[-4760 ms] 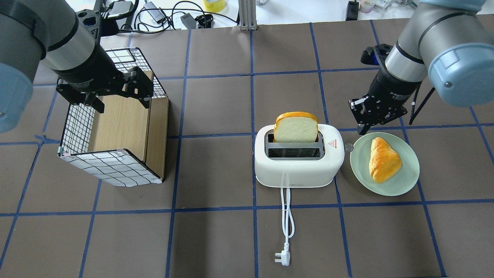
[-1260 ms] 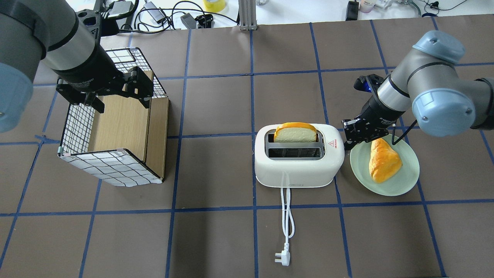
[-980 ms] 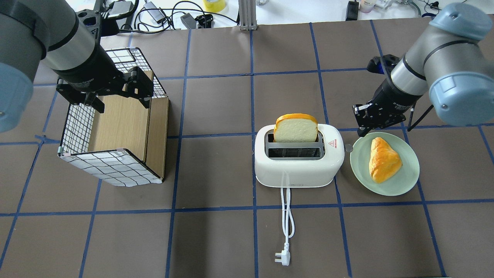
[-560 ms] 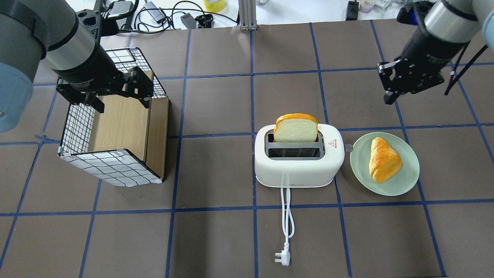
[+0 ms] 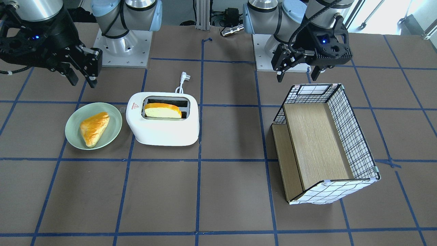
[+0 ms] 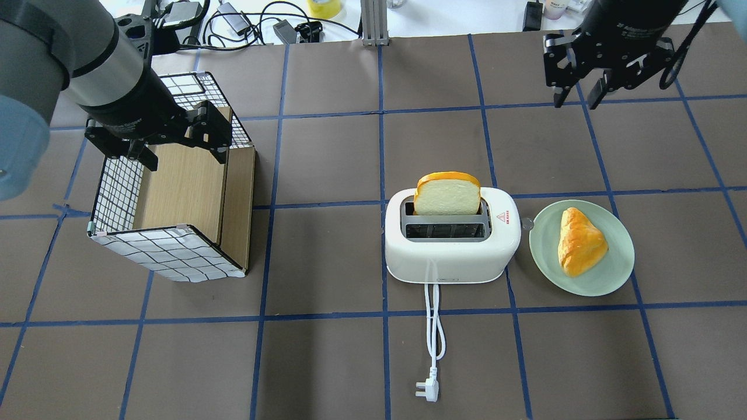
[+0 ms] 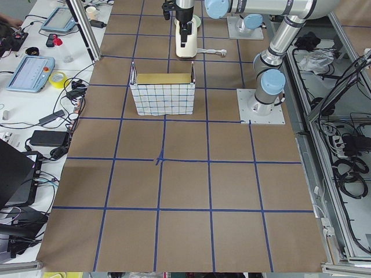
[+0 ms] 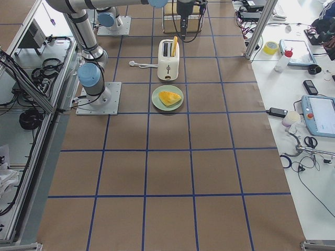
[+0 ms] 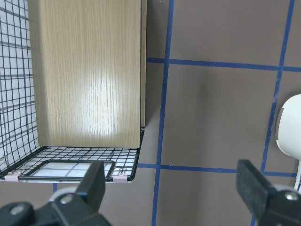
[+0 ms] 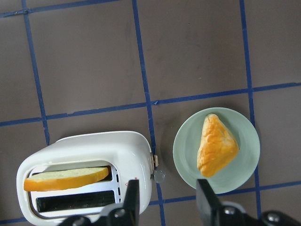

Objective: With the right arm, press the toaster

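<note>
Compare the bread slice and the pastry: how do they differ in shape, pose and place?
The bread slice is a flat slab; the pastry is a plump triangle. The bread slice stands on edge; the pastry lies flat. The bread slice sits in a slot of the toaster; the pastry rests on the green plate. Both have golden-orange crusts.

Bright, even overhead light leaves only a faint, soft shadow around the base of the toaster (image 6: 449, 245). Left of the toaster, the wooden panel (image 9: 89, 94) carries a pale glare streak in the left wrist view.
</note>
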